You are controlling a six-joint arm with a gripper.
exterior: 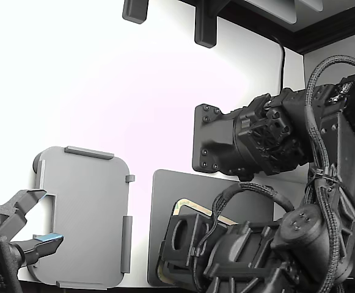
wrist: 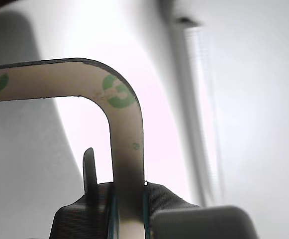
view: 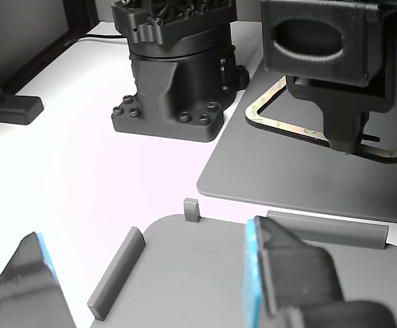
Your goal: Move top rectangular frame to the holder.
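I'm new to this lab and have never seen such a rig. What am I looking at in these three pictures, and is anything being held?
This is a black robot arm working over a white table. The exterior view looks at the scene from off the arms. The wrist view rides on the arm, just behind its gripper; there the jaws are shut on the thin frame, gripping one side near a rounded corner. The other view looks across from a second gripper, which stands open. On the table lie a dark grey mat, under the frame, and a light grey holder with raised edge tabs, nothing in it yet.
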